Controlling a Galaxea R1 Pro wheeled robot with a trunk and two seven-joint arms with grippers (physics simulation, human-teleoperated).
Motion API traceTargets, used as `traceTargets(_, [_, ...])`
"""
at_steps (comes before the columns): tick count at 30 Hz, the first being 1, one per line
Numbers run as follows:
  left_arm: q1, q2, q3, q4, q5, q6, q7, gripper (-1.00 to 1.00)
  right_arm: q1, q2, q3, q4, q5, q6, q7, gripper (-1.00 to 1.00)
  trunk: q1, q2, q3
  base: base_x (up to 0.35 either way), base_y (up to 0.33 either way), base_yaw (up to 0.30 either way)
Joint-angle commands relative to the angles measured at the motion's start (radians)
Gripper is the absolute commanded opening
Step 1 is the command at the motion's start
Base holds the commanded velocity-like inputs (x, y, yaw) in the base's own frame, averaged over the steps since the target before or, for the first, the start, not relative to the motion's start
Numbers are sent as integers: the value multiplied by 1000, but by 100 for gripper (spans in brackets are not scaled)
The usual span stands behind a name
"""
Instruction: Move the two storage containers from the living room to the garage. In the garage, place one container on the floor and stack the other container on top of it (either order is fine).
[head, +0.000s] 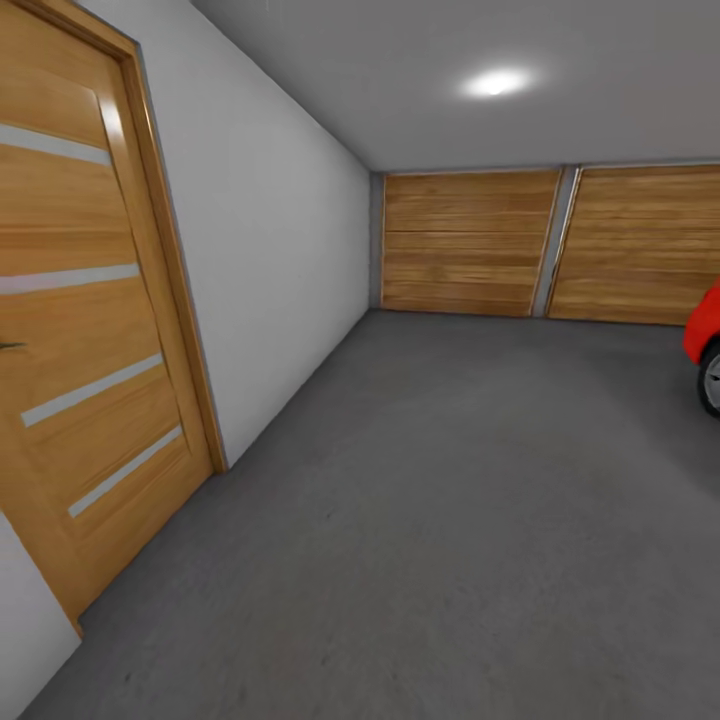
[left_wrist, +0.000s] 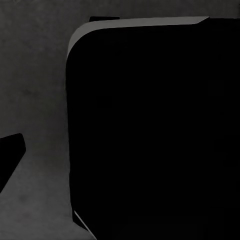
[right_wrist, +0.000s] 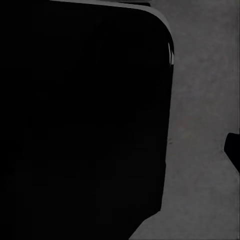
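Grey floor (head: 420, 520) is lying bare; the car (head: 703, 345) at right risks collision. Hand state: cannot tell.

From my seat, the left wrist camera gives me a big black body panel (left_wrist: 155, 130) with a broadly rounded corner and a thin pale grey rim along its edge. A smaller black wedge-shaped part (left_wrist: 10, 155) juts in apart from it; I cannot tell what it is. On the right wrist camera I see a matching black slab (right_wrist: 80, 120), matt and featureless, again with a rounded corner and a sliver of light edging. A small black piece (right_wrist: 233, 150) pokes in beyond it.
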Motion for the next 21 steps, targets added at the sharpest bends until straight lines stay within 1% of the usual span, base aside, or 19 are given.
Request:
traceTargets(1, [0, 0, 1, 0, 1, -2, 1, 100, 0, 0, 0, 0, 1, -3, 0, 100, 1, 0, -1, 298, -148, 268])
traceTargets(18, [0, 1, 2, 0, 1, -4, 4, 100, 0, 0, -1, 0, 0, -3, 0, 100, 1, 0, -1, 298, -148, 268])
traceTargets(21, [0, 1, 2, 0, 1, -4, 4, 100, 0, 0, -4, 0, -3, -13, 0, 100, 1, 0, -1, 298, -148, 268])
